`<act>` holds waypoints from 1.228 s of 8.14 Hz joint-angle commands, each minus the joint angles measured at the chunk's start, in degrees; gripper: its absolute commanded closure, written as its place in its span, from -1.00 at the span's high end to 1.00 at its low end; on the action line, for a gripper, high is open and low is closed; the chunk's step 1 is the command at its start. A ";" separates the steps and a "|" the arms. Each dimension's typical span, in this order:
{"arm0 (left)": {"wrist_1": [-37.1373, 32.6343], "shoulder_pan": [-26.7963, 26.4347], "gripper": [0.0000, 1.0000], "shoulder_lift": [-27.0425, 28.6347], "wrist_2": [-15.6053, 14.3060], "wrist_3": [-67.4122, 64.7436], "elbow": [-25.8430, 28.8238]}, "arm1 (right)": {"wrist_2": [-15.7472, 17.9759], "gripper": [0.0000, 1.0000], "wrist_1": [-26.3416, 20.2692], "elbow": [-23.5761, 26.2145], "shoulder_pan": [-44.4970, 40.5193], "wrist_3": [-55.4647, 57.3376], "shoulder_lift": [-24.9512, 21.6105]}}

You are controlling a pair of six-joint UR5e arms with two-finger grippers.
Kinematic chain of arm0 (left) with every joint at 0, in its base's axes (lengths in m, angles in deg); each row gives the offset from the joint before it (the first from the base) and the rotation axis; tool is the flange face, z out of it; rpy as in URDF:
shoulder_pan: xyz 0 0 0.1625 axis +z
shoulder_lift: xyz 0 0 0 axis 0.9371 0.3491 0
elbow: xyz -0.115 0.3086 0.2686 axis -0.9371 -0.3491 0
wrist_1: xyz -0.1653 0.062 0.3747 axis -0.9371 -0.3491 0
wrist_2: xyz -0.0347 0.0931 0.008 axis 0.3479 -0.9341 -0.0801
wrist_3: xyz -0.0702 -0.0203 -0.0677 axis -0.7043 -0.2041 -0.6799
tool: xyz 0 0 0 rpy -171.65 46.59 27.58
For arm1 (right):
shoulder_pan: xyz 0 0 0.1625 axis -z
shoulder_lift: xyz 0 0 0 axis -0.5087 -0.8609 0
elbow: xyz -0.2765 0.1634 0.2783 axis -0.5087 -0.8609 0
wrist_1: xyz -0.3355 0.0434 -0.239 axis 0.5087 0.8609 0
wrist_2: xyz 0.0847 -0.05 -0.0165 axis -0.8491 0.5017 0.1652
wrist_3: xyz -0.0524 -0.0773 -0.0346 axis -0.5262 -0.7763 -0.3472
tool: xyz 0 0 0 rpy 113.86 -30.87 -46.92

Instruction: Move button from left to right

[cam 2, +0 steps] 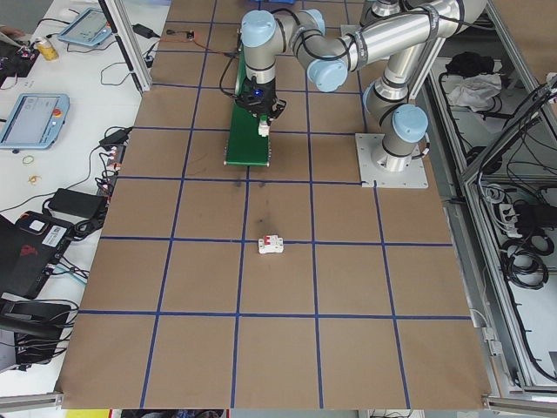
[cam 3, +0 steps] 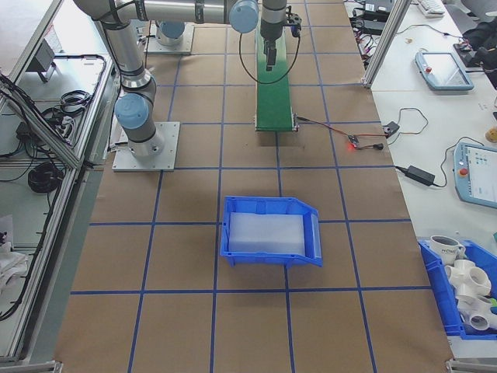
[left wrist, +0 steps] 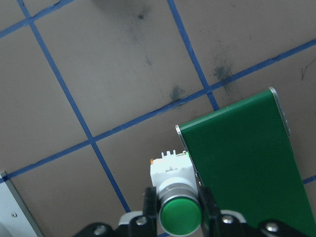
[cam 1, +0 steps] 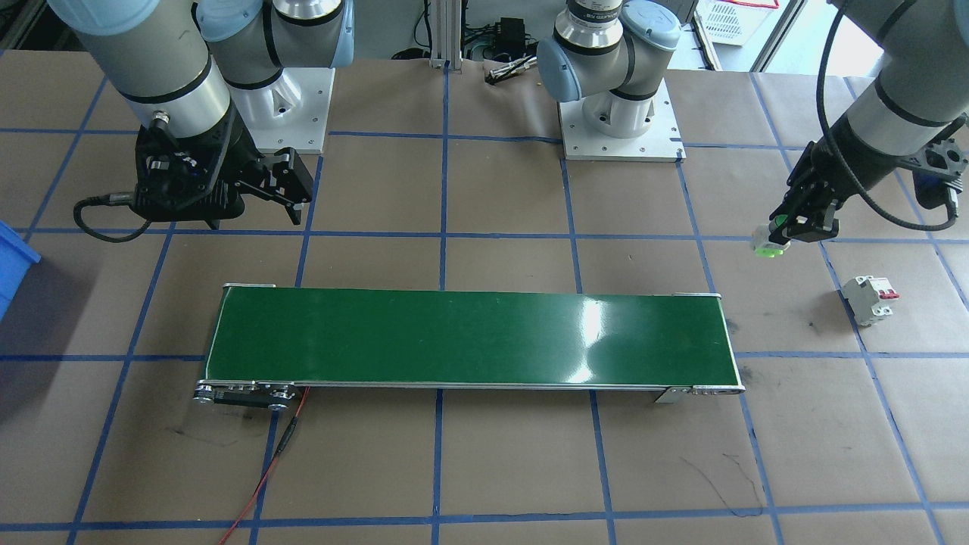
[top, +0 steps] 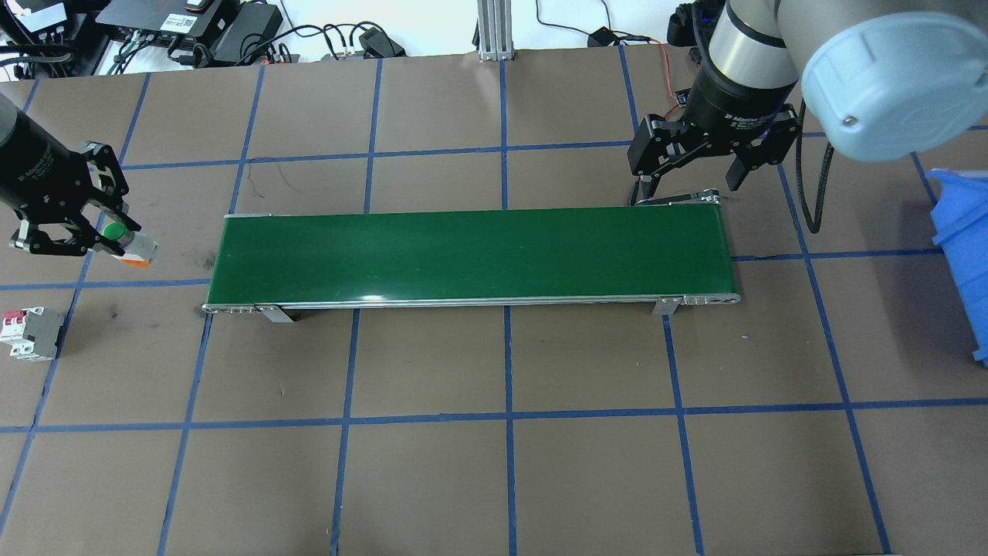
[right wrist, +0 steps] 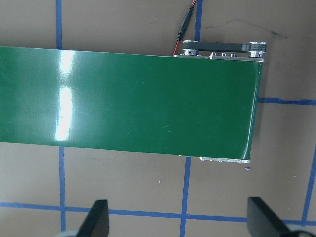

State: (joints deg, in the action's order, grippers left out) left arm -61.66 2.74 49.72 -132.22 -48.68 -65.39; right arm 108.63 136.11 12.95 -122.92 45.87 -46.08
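– Where is the button (top: 116, 232)?
– The left gripper (top: 73, 232) pinches it in the air, just past the left end of the green belt (top: 471, 255), clear of the white breaker (top: 27, 332).
– And the right gripper (top: 695, 174)?
– Spread wide, holding nothing, above the belt's far right edge.

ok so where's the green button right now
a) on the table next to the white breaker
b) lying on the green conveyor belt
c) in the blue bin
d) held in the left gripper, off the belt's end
d: the left gripper is shut on the button, lifted beside the end of the conveyor belt, apart from the breaker.
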 commanded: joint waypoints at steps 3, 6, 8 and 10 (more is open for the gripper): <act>11.88 -8.19 -0.52 7.93 2.91 -9.84 -0.22 | 3.47 1.00 4.99 1.57 0.06 -0.32 6.48; 11.97 -9.90 -0.53 9.95 2.90 -10.59 -2.84 | 3.03 1.00 6.24 1.84 0.06 -0.32 6.48; 17.39 -9.90 -0.52 10.22 2.90 -10.50 -4.96 | 3.30 1.00 6.15 1.84 0.06 -0.32 6.13; 18.99 -9.90 -0.53 12.23 2.90 -10.50 -5.84 | 3.03 1.00 5.98 1.84 0.06 -0.32 5.69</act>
State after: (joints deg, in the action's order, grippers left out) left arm -44.87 -7.13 60.45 -129.33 -59.19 -70.37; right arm 111.87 142.24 14.79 -122.86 45.54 -40.04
